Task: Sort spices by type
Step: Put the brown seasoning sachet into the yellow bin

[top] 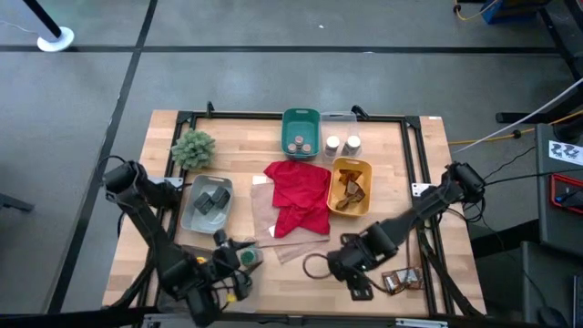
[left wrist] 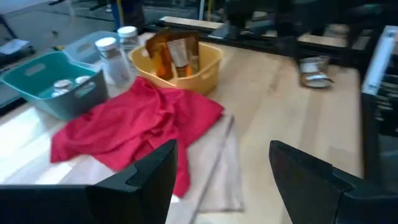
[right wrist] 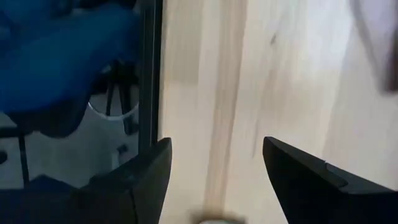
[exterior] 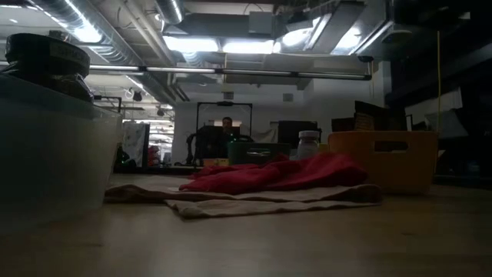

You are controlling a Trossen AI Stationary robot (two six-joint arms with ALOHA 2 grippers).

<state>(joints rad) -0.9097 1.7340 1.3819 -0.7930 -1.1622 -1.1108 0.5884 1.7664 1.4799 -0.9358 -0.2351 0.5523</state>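
High view: sorting looks mostly done. Tan-lidded jars sit in the teal bin (top: 301, 119), white-lidded jars (top: 342, 143) in the clear bin just beside it, brown packets (top: 350, 192) in the yellow bin (top: 363, 168), dark tins (top: 211, 200) in the grey tray (top: 191, 217). Red cloth (top: 298, 196) lies mid-desk (top: 401, 196).

Items are near the front edge: a green-lidded jar (top: 248, 258) in another clear bin just beside the left gripper (top: 228, 264), and a packet (top: 401, 280) lying flat on the desk just right of the right gripper (top: 351, 264).

Left wrist view: left fingers (left wrist: 143, 180) wide, nothing between them, facing the cloth and bins. Right wrist view: right fingers (right wrist: 298, 180) also wide, empty, over bare wood near the desk edge.

Judgement: next is prob. the loose packet; right arm is nearer, yellow bin lies back and to the left of it. Packet's long axis looks roughly left-right, hard to tell for sure.
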